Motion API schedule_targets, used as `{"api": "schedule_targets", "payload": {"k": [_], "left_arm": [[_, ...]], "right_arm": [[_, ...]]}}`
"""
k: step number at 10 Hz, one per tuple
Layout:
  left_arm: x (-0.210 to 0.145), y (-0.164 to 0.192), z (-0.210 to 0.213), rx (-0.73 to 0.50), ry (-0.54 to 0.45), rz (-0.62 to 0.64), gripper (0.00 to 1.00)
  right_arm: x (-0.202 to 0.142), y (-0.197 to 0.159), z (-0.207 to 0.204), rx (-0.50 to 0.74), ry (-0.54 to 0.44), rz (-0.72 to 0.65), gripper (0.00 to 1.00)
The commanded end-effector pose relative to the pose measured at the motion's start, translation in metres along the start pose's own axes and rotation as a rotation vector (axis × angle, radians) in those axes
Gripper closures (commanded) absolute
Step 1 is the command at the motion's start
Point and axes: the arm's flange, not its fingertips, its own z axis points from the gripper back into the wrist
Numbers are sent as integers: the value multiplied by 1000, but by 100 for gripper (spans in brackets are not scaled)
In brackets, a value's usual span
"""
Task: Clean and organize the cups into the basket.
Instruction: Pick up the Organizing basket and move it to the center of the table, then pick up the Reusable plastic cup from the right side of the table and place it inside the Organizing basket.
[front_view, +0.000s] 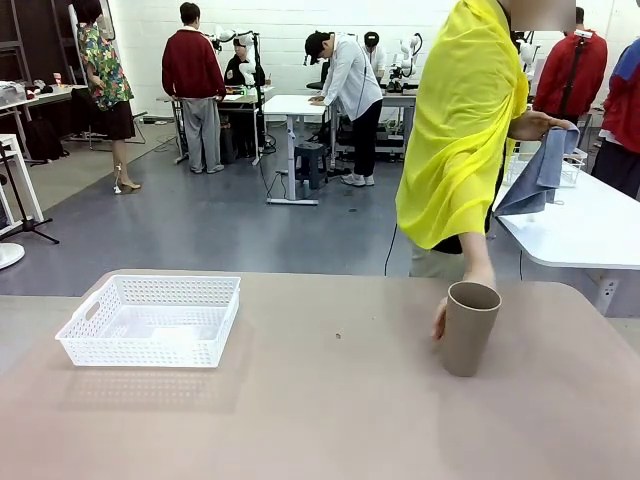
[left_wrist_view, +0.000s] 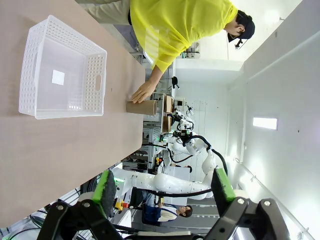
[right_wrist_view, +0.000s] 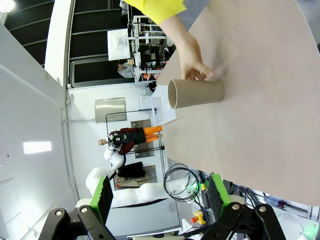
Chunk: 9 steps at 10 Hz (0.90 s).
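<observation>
Big grey-floored hall, tan table up front, one cup standing on it

The hall has white tables in the back with people working at them. The matte table top is plain (a dark speck mid-way). A person in a yellow top leans in at the far edge. The white lattice basket sits on the table's left part. The left gripper and right gripper hang over the table, jaws spread wide, gripping nothing. The tan-brown cup stands upright on the right part, well apart from the basket, with the person's hand against its base. The other hand holds a grey-blue cloth.

tan table – yellow top, blue-grey cloth at far side
</observation>
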Motion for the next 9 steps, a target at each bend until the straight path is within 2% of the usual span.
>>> {"api": "schedule_targets", "payload": {"k": [1, 2, 3, 4, 6, 7, 8, 9], "left_arm": [[-5, -2, -2, 8, -10, 11, 0], [0, 0, 0, 0, 0, 0, 0], [3, -13, -7, 108, -26, -45, 0], [4, -31, -17, 237, -23, -93, 0], [3, -80, -50, 647, -49, -186, 0], [1, -95, -70, 808, -34, -188, 0], [1, -104, -93, 947, -18, -162, 0], [4, -106, -117, 1054, -69, -142, 0]], "right_arm": [[-2, -1, 0, -3, 7, -9, 0], [0, 0, 0, 0, 0, 0, 0], [1, 3, -12, -46, 79, 216, 0], [4, 11, -26, -58, 117, 432, 0], [15, 20, -69, -158, 153, 930, 0], [14, 16, -93, -216, 153, 1110, 0], [8, 12, -115, -268, 94, 1255, 0], [-2, 5, -137, -303, 54, 1369, 0]]}}
